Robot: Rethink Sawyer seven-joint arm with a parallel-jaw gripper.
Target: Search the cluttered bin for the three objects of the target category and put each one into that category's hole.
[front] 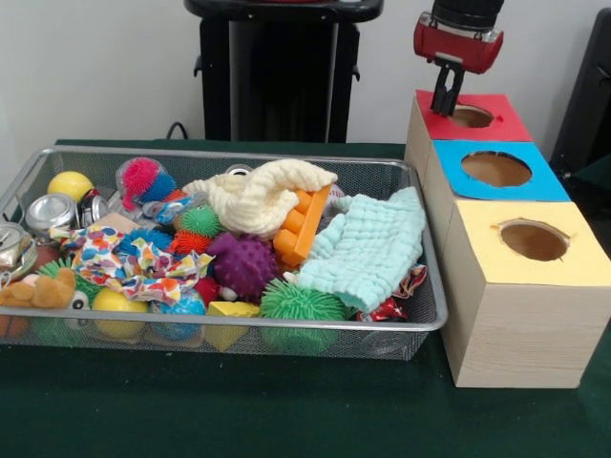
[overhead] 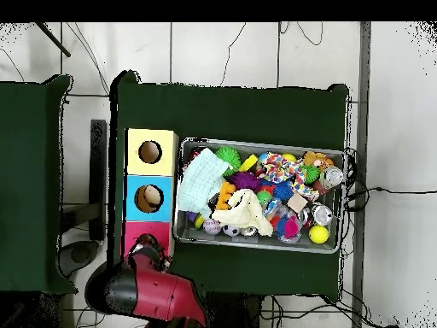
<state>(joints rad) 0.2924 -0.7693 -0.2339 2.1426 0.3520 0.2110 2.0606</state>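
The silver wire-mesh bin (front: 239, 323) stands left of centre, full of toys; it also shows in the overhead view (overhead: 259, 243). An orange-tan plush animal (front: 40, 290) lies at its front left corner, and shows in the overhead view (overhead: 312, 159). A pale yellow rounded toy (front: 118, 302) lies beside it; I cannot tell if it is the duck. The striped tiger is hidden. My gripper (front: 446, 95) hangs shut and empty just left of the hole of the red-topped box (front: 500, 126). In the overhead view the arm covers that box.
Three wooden boxes stand in a row right of the bin: red, blue-topped (front: 539, 183) and yellow-topped (front: 578, 260), each with a round hole. Spiky balls, a mint knitted cloth (front: 368, 250), a cream knitted cloth (front: 258, 198), cans and orange blocks fill the bin.
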